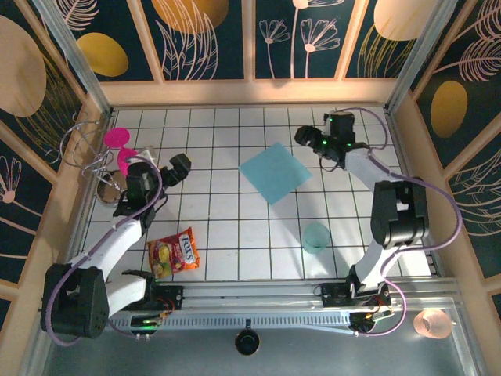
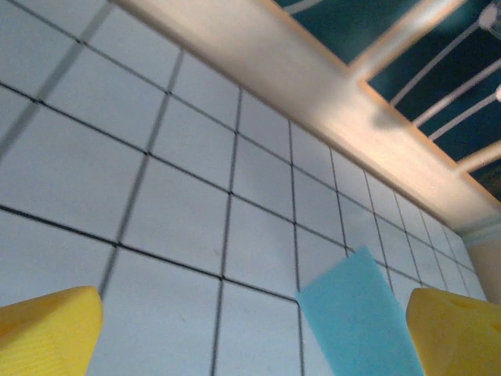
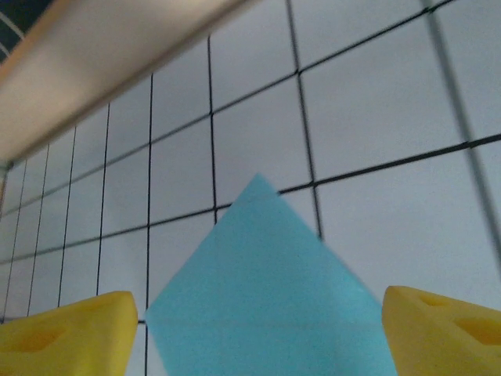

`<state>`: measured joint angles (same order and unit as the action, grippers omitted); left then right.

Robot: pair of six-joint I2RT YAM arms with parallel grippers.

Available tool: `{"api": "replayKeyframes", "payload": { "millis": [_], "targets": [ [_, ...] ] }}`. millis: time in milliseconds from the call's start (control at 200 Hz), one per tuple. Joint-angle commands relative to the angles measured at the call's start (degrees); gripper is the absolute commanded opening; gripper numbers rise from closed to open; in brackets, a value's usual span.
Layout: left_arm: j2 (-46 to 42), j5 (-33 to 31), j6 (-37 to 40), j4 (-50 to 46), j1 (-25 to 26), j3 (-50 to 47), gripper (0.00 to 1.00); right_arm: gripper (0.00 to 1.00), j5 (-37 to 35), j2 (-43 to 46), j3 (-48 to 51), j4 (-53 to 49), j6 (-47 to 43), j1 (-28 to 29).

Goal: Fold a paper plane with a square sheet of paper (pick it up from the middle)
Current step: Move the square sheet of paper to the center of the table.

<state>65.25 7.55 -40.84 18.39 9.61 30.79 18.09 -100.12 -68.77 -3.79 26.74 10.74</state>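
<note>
While the square sheet of paper [image 1: 274,174] lies flat and unfolded on the tiled table [image 1: 211,227], turned diamond-wise a little right of centre, neither arm touches it. The left gripper [image 1: 180,166] hangs well to its left, and the right gripper [image 1: 308,139] is near its far right edge. In both wrist views the yellow pads [image 3: 70,333] stand wide apart with nothing between them, so both sets of jaws are open and empty. The main hazard is probably the sheet itself. It is thin and flush with the smooth tiles, so fingers closing on its middle may skid it sideways. They may also pinch up a crumpled ridge, which would spoil later creases. A lopsided grasp could let the paper droop or slip free. The translucent teal cup [image 1: 316,237] stands upright on the near side of the sheet, close to the right arm, and appears empty. A sweep of that arm could tip it. A printed sweets bag [image 1: 174,254] lies closed near the left arm. A small peach cup [image 1: 433,323] sits off the tiles at the near right, and its contents cannot be made out.
</note>
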Motion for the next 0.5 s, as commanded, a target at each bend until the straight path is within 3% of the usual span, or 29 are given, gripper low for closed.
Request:
{"api": "replayKeyframes", "payload": {
  "millis": [0, 160, 496],
  "targets": [
    [3.0, 3.2, -4.6, -0.6, 4.1, 3.2, 0.99, 0.79, 2.0, -4.8, -4.9, -4.0, 1.1, 2.4],
    [9.4, 4.1, -8.6, 2.4, 7.7, 5.4, 0.94, 0.77, 0.9, -13.3, -12.6, -7.4, 1.4, 4.2],
    [18.0, 5.2, -12.4, 6.8, 12.4, 6.7, 0.96, 0.75, -1.3, -26.2, -26.0, -14.3, -1.1, 6.5]
  ]
}}
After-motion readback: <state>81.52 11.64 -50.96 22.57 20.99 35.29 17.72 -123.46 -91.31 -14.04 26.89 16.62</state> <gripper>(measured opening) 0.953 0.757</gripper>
